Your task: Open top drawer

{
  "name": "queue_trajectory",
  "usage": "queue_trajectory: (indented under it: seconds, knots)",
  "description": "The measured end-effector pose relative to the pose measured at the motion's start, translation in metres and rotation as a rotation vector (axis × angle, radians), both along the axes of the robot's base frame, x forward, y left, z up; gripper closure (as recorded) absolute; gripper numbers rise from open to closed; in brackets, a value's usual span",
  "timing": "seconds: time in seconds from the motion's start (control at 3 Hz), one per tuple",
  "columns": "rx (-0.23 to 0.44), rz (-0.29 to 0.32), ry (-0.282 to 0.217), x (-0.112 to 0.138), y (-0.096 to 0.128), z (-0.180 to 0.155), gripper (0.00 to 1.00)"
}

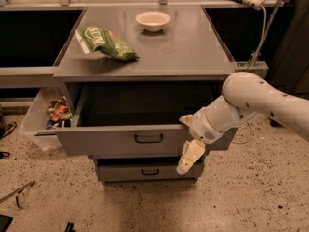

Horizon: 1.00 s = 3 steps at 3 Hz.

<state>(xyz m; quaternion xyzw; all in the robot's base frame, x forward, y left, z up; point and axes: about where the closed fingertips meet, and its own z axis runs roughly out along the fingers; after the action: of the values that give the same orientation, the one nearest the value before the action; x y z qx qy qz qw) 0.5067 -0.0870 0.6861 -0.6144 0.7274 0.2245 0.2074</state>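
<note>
The top drawer [120, 140] is pulled out of the grey cabinet, and its dark inside shows behind the flat front. Its small black bar handle [148, 138] sits mid-front. My gripper [185, 145] is at the right part of the drawer front, to the right of the handle. It is open: one cream finger [185, 120] lies at the front's top rim and the other finger [189, 156] hangs down before the face. My white arm [256, 100] reaches in from the right.
A green chip bag [106, 42] and a white bowl [153, 20] lie on the cabinet top [193, 47]. A lower drawer [149, 172] shows below the top drawer. A clear bin with snacks [54, 114] stands on the floor at left. A cable [260, 28] hangs at right.
</note>
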Motion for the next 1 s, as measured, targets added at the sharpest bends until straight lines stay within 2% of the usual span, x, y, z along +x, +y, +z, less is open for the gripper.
queue_trajectory:
  seconds: [0.33, 1.0]
  knots:
    - [-0.005, 0.02, 0.008, -0.0063, 0.0089, -0.0073, 0.0]
    - [-0.001, 0.02, 0.019, -0.0149, 0.0077, -0.0062, 0.0]
